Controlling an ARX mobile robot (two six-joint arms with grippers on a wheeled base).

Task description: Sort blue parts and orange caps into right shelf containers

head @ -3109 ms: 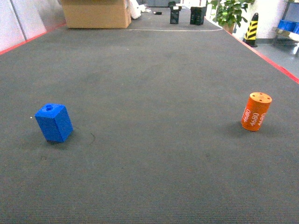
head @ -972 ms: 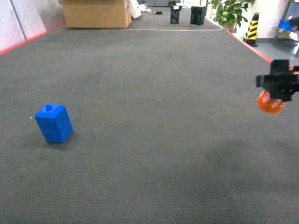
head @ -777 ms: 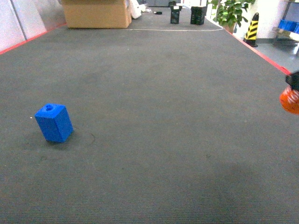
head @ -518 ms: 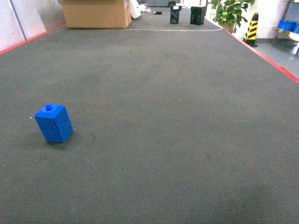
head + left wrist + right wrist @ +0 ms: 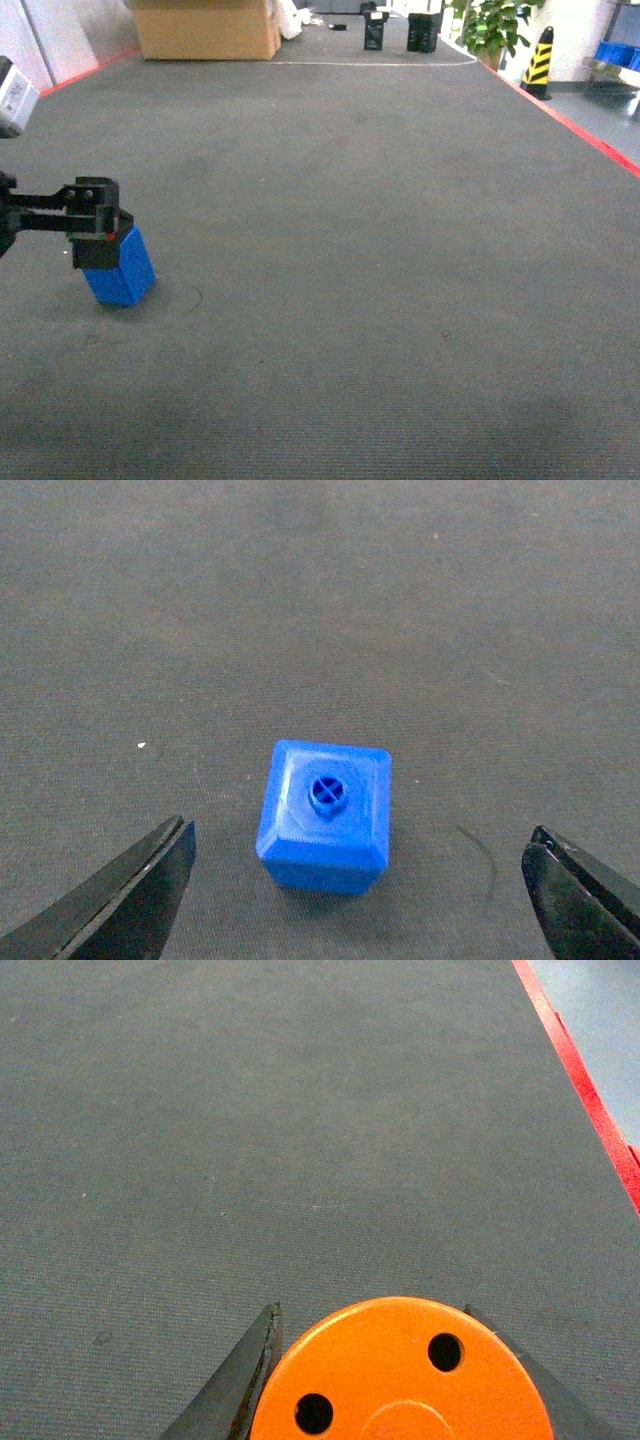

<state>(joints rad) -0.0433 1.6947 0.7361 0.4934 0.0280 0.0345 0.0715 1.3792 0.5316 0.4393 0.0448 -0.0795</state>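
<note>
You have no readable text, label, brand or number in any of the three views. The orange cap (image 5: 400, 1375) shows you only its top face with small holes, so no lettering on it is in sight. The blue part (image 5: 325, 815) carries no marking, and the cardboard box (image 5: 205, 28) looks plain.

Dark grey carpeted floor (image 5: 350, 250) with a red border line (image 5: 560, 110). One blue part (image 5: 122, 272) stands on it — a cardboard box (image 5: 205, 28) sits well beyond it.
</note>
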